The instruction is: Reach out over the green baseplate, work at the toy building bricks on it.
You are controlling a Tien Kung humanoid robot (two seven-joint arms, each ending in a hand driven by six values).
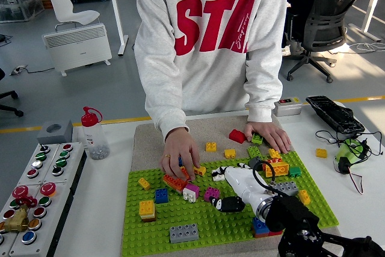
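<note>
The green baseplate [198,224] lies on a beige mat and carries several scattered bricks. My right hand [224,187], white with black fingertips, reaches in from the lower right over the plate's middle. Its fingers are spread and hold nothing. Its thumb [227,204] is just right of a magenta brick [210,194], and its fingers [220,171] lie over a white brick. A person's hand [180,153] presses on the orange brick [174,182] near the plate's back edge, left of its middle. A white and magenta brick [190,193] stands between that brick and my hand.
The person's other hand [269,135] rests on the mat by a red brick [236,136]. A blue and red stack [262,227], a grey brick [183,232] and a yellow stack [147,209] stand near the front. A bottle [93,133] and a button box [33,194] are on the left.
</note>
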